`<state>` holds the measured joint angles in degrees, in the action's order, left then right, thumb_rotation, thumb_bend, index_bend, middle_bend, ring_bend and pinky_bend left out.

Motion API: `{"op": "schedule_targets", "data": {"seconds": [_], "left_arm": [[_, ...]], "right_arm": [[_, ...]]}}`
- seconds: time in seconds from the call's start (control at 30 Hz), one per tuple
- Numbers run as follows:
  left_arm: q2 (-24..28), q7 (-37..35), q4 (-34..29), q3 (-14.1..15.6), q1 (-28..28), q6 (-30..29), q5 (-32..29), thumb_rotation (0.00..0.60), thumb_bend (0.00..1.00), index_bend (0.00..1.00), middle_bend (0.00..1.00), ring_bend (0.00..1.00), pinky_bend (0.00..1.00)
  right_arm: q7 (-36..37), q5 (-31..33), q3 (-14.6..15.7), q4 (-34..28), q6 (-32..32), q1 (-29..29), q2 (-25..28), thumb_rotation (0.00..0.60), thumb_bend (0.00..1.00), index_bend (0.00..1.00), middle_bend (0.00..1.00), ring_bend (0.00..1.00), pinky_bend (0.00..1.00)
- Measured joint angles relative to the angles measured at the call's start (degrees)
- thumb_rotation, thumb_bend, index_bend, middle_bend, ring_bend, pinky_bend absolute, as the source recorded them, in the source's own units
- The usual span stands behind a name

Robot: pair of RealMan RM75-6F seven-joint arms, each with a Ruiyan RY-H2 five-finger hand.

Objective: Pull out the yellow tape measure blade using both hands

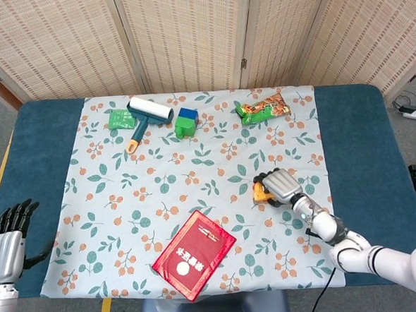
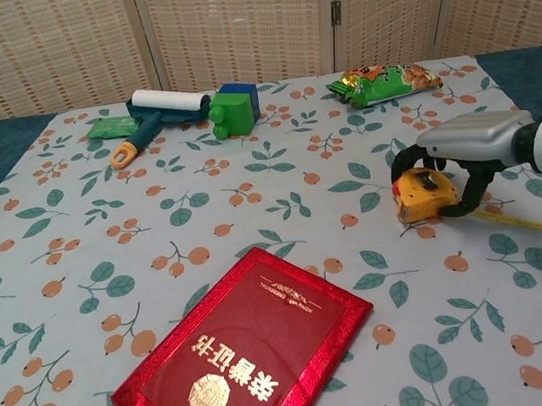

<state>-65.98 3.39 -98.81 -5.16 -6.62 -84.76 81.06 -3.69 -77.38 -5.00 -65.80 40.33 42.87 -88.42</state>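
Your right hand (image 2: 467, 157) curls over the hard, slick tape measure (image 2: 421, 194) at right of frame; clamp its case while pinching the thin, springy blade (image 2: 521, 219) by its tip.

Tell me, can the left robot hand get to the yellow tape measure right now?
Probably not yet. The left robot hand sits over the table's left end, and the tape measure lies far over on the right, under the right robot hand. Nothing blocks the way.

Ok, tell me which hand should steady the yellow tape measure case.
Right hand: its fingers already curl around the yellow tape measure case, while the left hand hangs over the table's left end.
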Motion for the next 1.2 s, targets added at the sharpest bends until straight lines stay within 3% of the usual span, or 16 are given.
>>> {"op": "schedule_targets", "data": {"seconds": [0.43, 0.7, 0.93, 1.2], "left_arm": [[-3.9, -2.7, -2.2, -5.7, -10.1, 7.5, 1.3, 0.600, 0.35, 0.16, 0.11, 0.07, 0.00], [-9.4, 0.5, -2.8, -10.0, -17.8, 12.9, -1.8, 0.600, 0.35, 0.14, 0.11, 0.06, 0.00], [-14.2, 5.6, -2.9, -12.5, -22.9, 15.3, -5.6, 0.600, 0.35, 0.10, 0.11, 0.06, 0.00], [-18.3, 10.7, -2.3, -13.0, -26.2, 15.6, -7.9, 0.600, 0.35, 0.07, 0.08, 0.05, 0.00]], "right_arm": [[11.8, 3.0, -5.3, -8.3, 5.2, -1.7, 1.9, 0.600, 0.38, 0.57, 0.46, 0.45, 0.33], [18.6, 3.8, -9.7, -13.6, 9.0, -0.9, -1.7, 0.600, 0.38, 0.57, 0.46, 0.45, 0.33], [21.6, 3.8, -12.0, -12.7, 11.8, 0.7, -7.9, 0.600, 0.38, 0.57, 0.46, 0.45, 0.33], [27.3, 2.2, -13.8, -5.7, 16.1, 2.6, -16.0, 0.600, 0.38, 0.57, 0.46, 0.46, 0.33]]}}
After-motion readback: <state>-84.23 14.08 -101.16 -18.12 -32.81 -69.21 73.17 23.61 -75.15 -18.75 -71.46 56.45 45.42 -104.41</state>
